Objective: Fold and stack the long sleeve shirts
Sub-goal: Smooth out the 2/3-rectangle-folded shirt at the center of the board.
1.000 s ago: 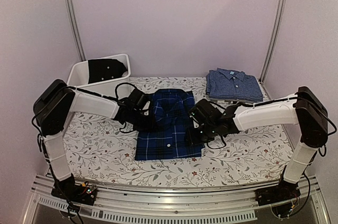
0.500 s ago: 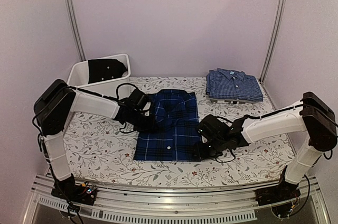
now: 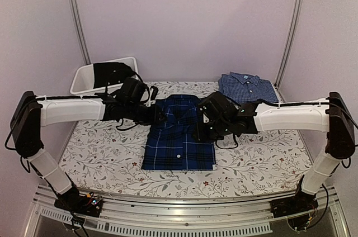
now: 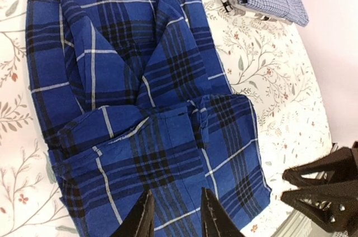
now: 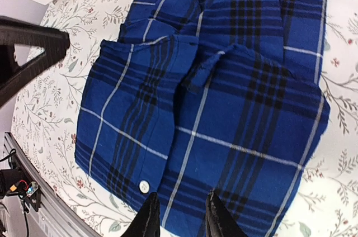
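Observation:
The navy and royal-blue plaid long sleeve shirt lies folded in the middle of the table, collar toward the back. A lighter blue checked shirt lies folded at the back right. My left gripper hovers over the plaid shirt's left upper edge, and my right gripper over its right side. In the left wrist view the plaid shirt fills the frame below my left gripper, which is open and empty. My right gripper is open above the shirt's right side, near a white button.
A white bin holding dark cloth stands at the back left. The table wears a floral cover. Metal frame posts rise at both back corners. My right gripper's fingers show at the left wrist view's lower right.
My right arm swung from the shirt's front right corner back to its right side and its jaws narrowed. My left arm stretched out and rose, its jaws widening slightly. The shirt's right edge lies flatter.

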Motion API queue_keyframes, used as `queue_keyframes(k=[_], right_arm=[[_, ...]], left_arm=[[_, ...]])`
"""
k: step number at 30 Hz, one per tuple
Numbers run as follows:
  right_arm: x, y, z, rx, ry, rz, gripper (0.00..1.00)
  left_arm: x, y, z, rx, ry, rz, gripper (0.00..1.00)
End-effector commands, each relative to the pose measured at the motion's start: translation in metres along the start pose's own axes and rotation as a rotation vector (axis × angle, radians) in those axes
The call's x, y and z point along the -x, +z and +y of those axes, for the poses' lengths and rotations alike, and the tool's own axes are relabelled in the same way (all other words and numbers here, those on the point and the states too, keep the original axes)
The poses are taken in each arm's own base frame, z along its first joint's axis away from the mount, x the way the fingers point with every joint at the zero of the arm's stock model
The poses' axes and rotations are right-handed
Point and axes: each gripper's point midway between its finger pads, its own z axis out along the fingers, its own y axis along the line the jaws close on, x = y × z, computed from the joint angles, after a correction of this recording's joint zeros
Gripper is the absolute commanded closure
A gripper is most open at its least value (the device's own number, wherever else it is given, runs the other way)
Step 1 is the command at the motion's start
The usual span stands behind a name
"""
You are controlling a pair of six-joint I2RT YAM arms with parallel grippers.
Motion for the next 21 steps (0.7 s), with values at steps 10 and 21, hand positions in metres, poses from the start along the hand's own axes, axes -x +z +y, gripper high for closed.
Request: queue_keyframes(k=[10, 21], right_arm=[[0.014, 0.076, -0.001, 0.217, 0.08, 0.078, 1.0], [0.037, 0.101, -0.019, 0.28, 0.154, 0.085, 0.96]], left_arm=[[-0.047, -0.024, 0.018, 0.038, -0.03, 0.071, 0.73], [-0.052, -0.027, 0.02, 0.037, -0.037, 0.079, 0.73]])
